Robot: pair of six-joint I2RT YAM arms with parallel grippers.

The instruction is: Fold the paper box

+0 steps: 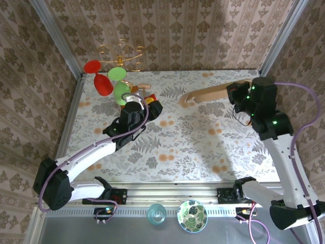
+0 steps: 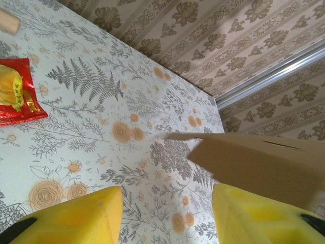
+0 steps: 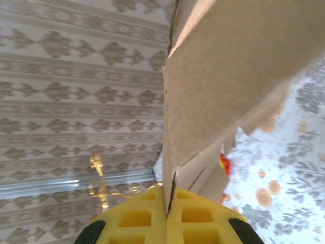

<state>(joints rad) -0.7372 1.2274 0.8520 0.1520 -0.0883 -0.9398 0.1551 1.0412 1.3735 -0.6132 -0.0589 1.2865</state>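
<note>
Right of the red packet [image 2: 15, 96], right gripper [image 3: 167, 203] pinches the paper box [image 1: 208, 94] aloft — apparently unfolded; left gripper [image 2: 167, 206] spread.

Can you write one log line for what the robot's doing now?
right gripper: shut on box | left gripper: open, over table

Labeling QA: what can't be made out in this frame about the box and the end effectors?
Top external: paper box, right end hidden behind the right end effector; flaps too small to tell.
Right wrist: box cut off by top and right edges; fold state unclear.
Left wrist: box cut off by right edge; red packet cut by left edge, print unreadable.
</note>
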